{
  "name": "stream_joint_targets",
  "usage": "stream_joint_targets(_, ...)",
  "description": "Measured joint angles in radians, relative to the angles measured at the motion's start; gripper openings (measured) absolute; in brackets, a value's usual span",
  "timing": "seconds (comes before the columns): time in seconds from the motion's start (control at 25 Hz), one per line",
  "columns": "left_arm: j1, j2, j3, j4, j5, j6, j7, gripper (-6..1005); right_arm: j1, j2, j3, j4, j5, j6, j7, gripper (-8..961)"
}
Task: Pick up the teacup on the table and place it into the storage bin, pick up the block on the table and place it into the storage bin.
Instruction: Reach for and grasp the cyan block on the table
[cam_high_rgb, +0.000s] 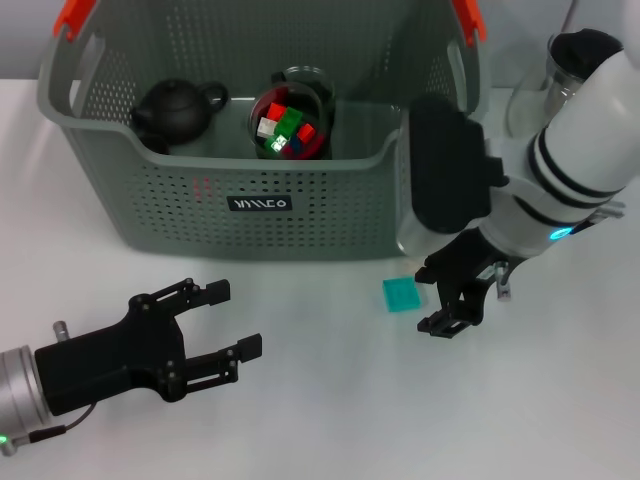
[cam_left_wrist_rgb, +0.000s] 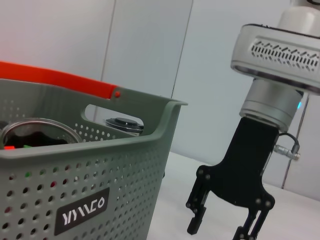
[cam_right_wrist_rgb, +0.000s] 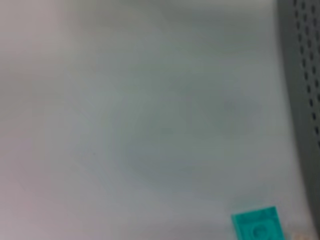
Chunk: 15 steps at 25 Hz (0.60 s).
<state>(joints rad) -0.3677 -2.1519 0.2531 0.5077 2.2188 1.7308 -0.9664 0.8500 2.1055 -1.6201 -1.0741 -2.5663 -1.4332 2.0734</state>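
Low over the near left corner of the white counter (cam_high_rgb: 300, 400): the left pincer (cam_high_rgb: 232, 322), black, lying almost flat, fingers spread wide with nothing between them, pointing toward the counter's middle.

At the far edge, centre-left: the storage bin (cam_high_rgb: 250, 215), grey and perforated, orange handle clips at its top corners, black label on its front wall. Inside, at the bin's left, a dark teapot (cam_high_rgb: 178, 108); beside it, to the right, a glass cup (cam_high_rgb: 291, 125) holding small red, green, white and blue pieces. Seen again from the left wrist view: bin wall and label (cam_left_wrist_rgb: 82, 210), orange clip (cam_left_wrist_rgb: 60, 80), rim of the glass cup (cam_left_wrist_rgb: 40, 131).

On the bare counter just in front of the bin's right front corner: the teal block (cam_high_rgb: 402, 294), flat, apart from the bin wall. In the right wrist view the same block (cam_right_wrist_rgb: 256, 224) near the bin's grey wall (cam_right_wrist_rgb: 302, 75).

Immediately right of the block, toward the counter's right edge: the right pincer (cam_high_rgb: 455, 300), black fingers pointing down, parted and empty, tips just beside the block, contact not clear. From the left wrist view, the same right pincer (cam_left_wrist_rgb: 225, 225) hanging open just above the counter, white arm above it.
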Motion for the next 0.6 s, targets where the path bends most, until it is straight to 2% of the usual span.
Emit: stream_joint_targets(0.6, 0.001, 0.000, -0.002, 0.000, -0.001, -0.010, 0.000, 811, -0.001, 0.005, -0.138, 0.071, 0.032, 0.165, 0.056, 612)
